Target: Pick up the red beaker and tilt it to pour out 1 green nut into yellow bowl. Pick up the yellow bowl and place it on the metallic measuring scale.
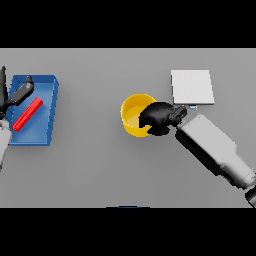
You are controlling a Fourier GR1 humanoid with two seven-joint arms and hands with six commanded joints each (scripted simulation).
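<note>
Right hand [159, 118]: at the right rim of the yellow bowl [133, 116], fingers curled over the rim, clamped on it.
Yellow bowl: on the grey bench [95, 160], mid-scene, just left of the metallic scale [192, 87], not touching it.
Metallic scale: flat pale square, upper right, bare on top.
Red beaker [27, 114]: lying slanted inside the blue tray [47, 100], far left.
Left hand [21, 92]: over the tray's upper left part, near the beaker's top end; fingers' state cannot tell.
</note>
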